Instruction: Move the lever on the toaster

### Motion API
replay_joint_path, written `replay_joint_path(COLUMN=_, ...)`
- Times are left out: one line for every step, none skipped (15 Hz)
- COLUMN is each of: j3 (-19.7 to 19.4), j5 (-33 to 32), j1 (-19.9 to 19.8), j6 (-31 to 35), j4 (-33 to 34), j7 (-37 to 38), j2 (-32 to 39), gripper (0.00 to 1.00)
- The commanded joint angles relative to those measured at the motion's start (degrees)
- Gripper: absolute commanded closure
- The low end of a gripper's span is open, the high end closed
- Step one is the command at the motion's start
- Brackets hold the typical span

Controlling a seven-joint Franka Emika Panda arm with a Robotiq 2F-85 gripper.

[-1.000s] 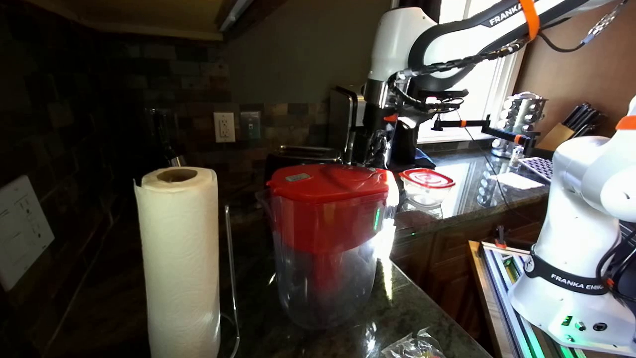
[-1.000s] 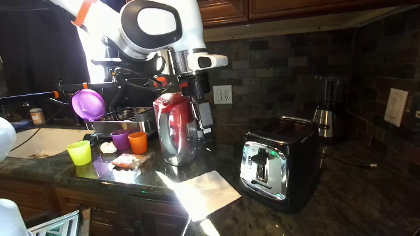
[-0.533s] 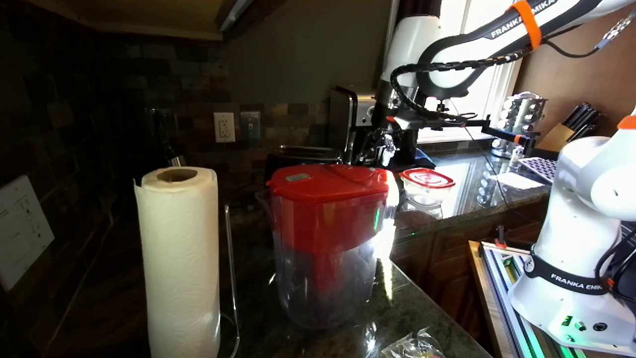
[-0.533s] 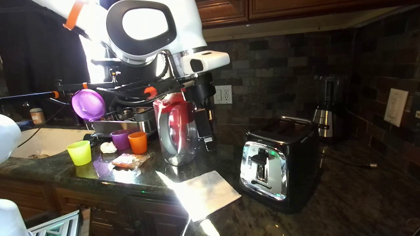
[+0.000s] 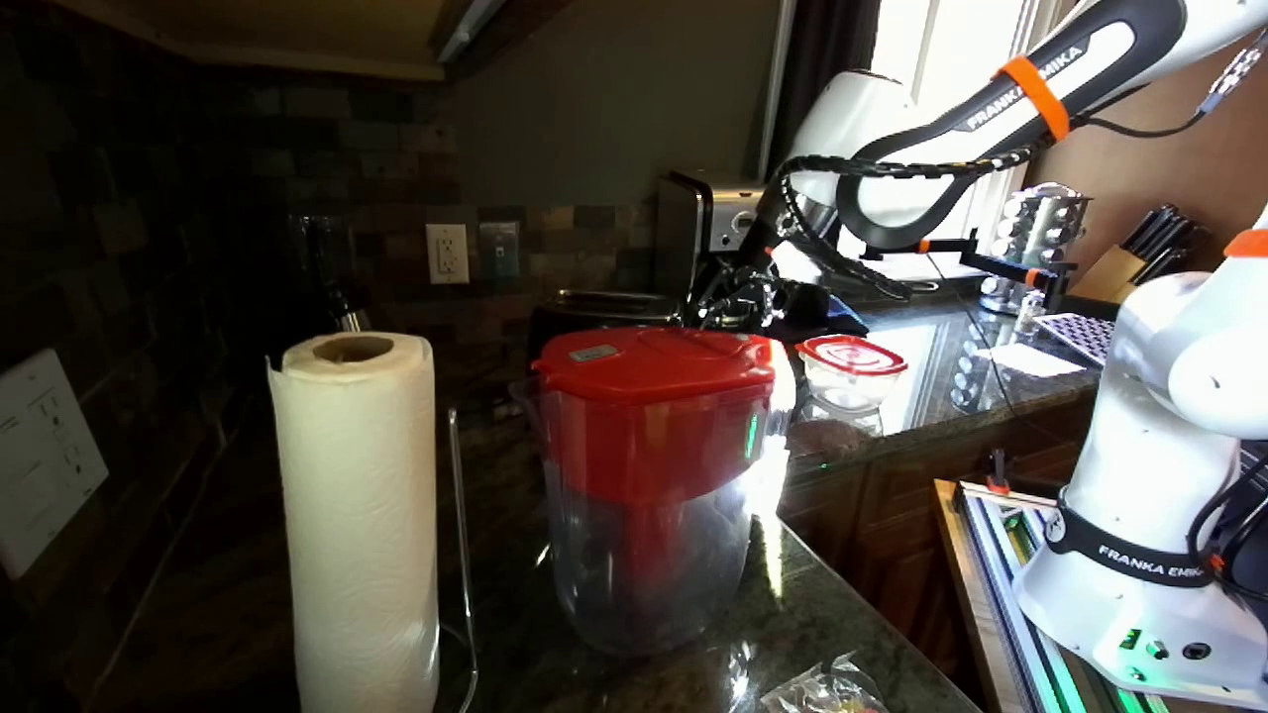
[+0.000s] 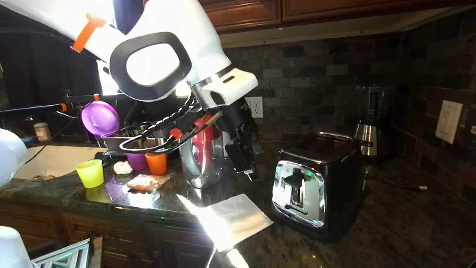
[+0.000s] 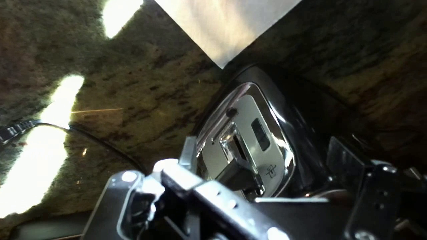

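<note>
The black toaster (image 6: 344, 193) with a shiny front panel stands on the dark counter in an exterior view. Its black lever (image 6: 295, 181) sits near the top of its slot. In an exterior view only the toaster's top (image 5: 614, 305) shows behind the pitcher. In the wrist view the lever (image 7: 235, 175) shows between the fingers, partly hidden by the left finger's linkage. My gripper (image 7: 267, 155) is open and empty, with its fingers wide apart. In an exterior view the gripper (image 6: 256, 163) is tilted, pointing down towards the toaster, left of its front and apart from it.
A red-lidded clear pitcher (image 6: 202, 163) stands behind the gripper. A napkin (image 6: 238, 219) lies before the toaster. Cups (image 6: 90, 174) and a packet (image 6: 145, 182) are at the left. A paper towel roll (image 5: 357, 525) stands near the pitcher. A cable (image 7: 100, 141) lies on the counter.
The wrist has tilted from nearly upright, so the fingers now point towards the toaster. The gripper has moved closer to the toaster. The lever has not visibly moved.
</note>
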Motion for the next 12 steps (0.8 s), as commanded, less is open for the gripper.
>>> replay_joint_path(j3=-0.96, j5=5.09, j1=0.31, j6=6.45, j4=0.12, j7=-0.16, j2=3.46, gripper=0.0)
replay_joint_path(j3=-1.32, j5=6.43, j1=0.5, j6=7.7, j4=0.12, j7=-0.38, j2=4.2, gripper=0.0)
replay_joint_path(j3=-1.7, j5=7.8, j1=0.63, j6=8.46, j4=0.13, j7=-0.43, j2=4.89, gripper=0.0)
replay_joint_path(j3=-1.93, j5=8.83, j1=0.56, j6=9.13, j4=0.12, j7=-0.42, j2=5.45, gripper=0.0)
replay_joint_path(j3=-2.25, j5=9.76, j1=0.29, j6=9.49, j4=0.13, j7=-0.28, j2=6.09, gripper=0.0)
replay_joint_path(j3=-2.7, j5=10.66, j1=0.33, j6=9.5, j4=0.14, j7=-0.45, j2=6.33, gripper=0.0)
replay_joint_path(j3=-3.74, j5=12.05, j1=0.89, j6=9.78, j4=0.18, j7=-1.12, j2=6.81, gripper=0.0)
replay_joint_path(j3=-4.32, j5=12.99, j1=1.05, j6=9.85, j4=0.26, j7=-1.36, j2=7.03, gripper=0.0)
replay_joint_path(j3=-5.49, j5=14.53, j1=1.88, j6=9.86, j4=0.32, j7=-2.39, j2=7.2, gripper=0.0)
replay_joint_path(j3=-6.47, j5=16.0, j1=2.62, j6=10.07, j4=0.36, j7=-3.32, j2=7.34, gripper=0.0)
replay_joint_path(j3=-7.8, j5=17.89, j1=3.72, j6=10.15, j4=0.39, j7=-4.78, j2=7.48, gripper=0.0)
replay_joint_path(j3=-9.32, j5=19.8, j1=5.04, j6=10.17, j4=0.42, j7=-7.11, j2=7.59, gripper=0.0)
